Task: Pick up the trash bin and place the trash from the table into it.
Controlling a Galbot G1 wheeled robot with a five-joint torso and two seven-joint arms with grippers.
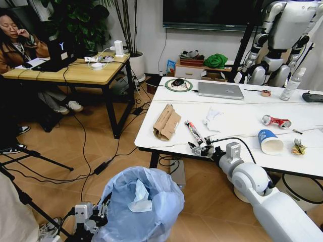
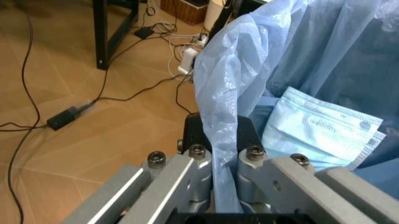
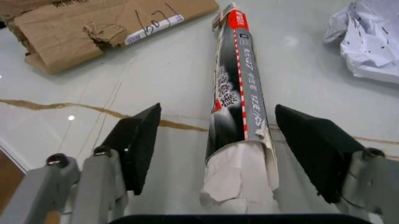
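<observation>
The long, thin black-and-red wrapper (image 3: 237,88) lay flat on the white marble-look table (image 1: 237,126) near its front edge, its torn white end pointing toward you, with the crumpled brown cardboard (image 1: 166,122) to one side and the white tissues (image 1: 212,120) to the other, both clear of it. You had the right gripper (image 3: 227,144) spread wide, one black pad on each side of the wrapper's near end and neither pad touching it. That was a good straddle; the wrapper sat a little closer to one pad, so you would have done well to centre it, go low until the pads nearly met the tabletop, and close across the narrow width, since so flat a thing likely slips if pinched high.

Below the table edge, the trash bin lined with a crinkly light-blue plastic bag (image 1: 144,201) stood on the floor by your left gripper (image 2: 215,163), which was clenched on the bag's rim; a pale blue face mask (image 2: 321,133) lay inside. You needed to keep that mouth open and near.
</observation>
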